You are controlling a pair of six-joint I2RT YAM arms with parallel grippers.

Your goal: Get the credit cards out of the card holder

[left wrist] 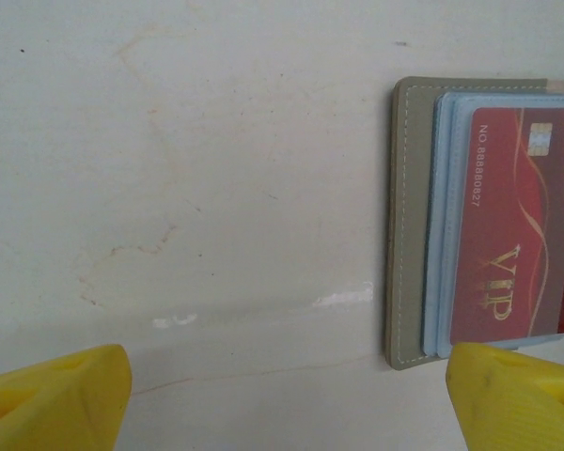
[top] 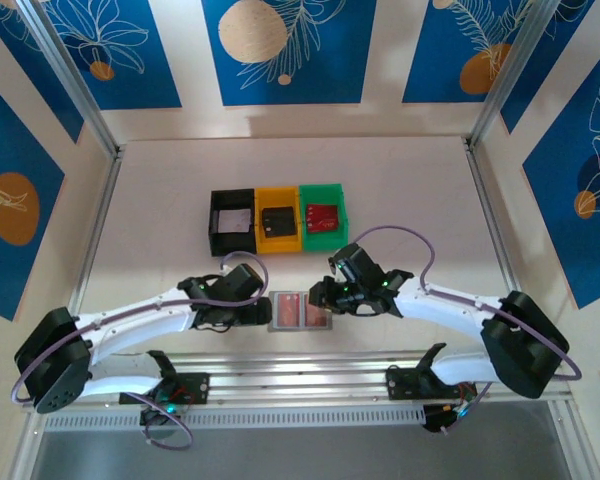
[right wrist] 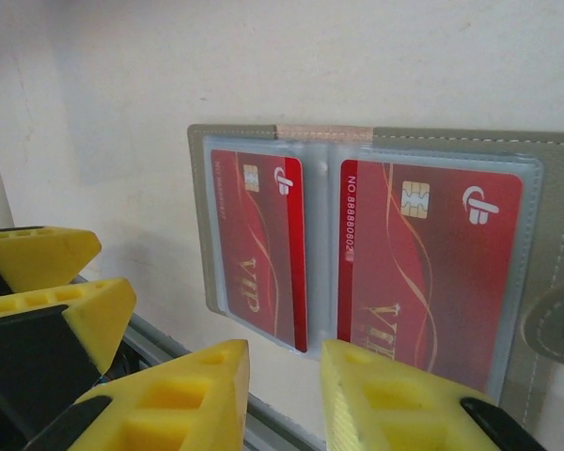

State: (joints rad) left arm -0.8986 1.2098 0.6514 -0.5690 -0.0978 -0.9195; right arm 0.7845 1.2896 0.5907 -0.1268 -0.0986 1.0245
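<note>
Plainly nothing is out yet: the card holder [top: 300, 311] lies open at the table's [top: 410, 200] 6 o'clock, both red cards [right wrist: 423, 272] sleeved, my left tool [left wrist: 291, 399] spread wide at its 9 o'clock, my right tool [right wrist: 284, 399] narrowly parted at 3 o'clock, pinching nothing.

Grey folding card holder [top: 300, 312], stitched edges, open flat near front of white table [top: 180, 200]; holds two red VIP credit cards [right wrist: 263, 246] in clear sleeves.

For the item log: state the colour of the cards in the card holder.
The cards are red with gold lettering, clearest in the right wrist view.
</note>
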